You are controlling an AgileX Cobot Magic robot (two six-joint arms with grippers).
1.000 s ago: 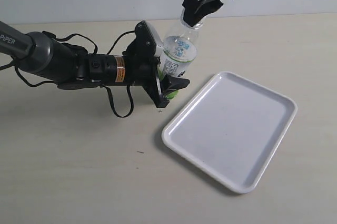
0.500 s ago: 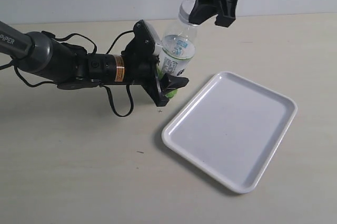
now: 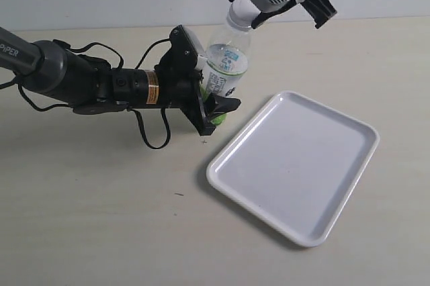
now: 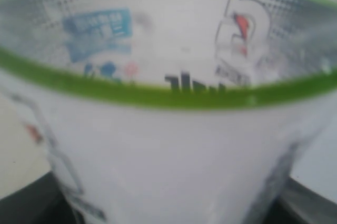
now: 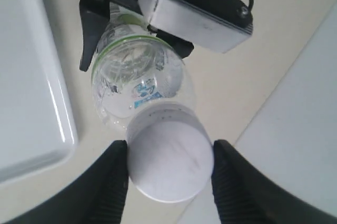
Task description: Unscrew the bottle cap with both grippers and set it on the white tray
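L gripper [image 3: 218, 117] is clamped on the lower body of the bottle [image 3: 227, 58], held tilted near the white tray [image 3: 295, 178]; R gripper [image 5: 169, 150] is closed on the bottle cap [image 5: 169, 163], which sits on the neck. If the slick label [image 3: 218, 84] is held too loosely, the bottle could be spun w/ the cap & nothing unscrewed. Once freed, the cap might be lost from the grip & dropped short of the tray.

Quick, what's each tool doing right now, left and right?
Left tool: closed on the bottle, around its labelled body.
Right tool: closed on the bottle cap.
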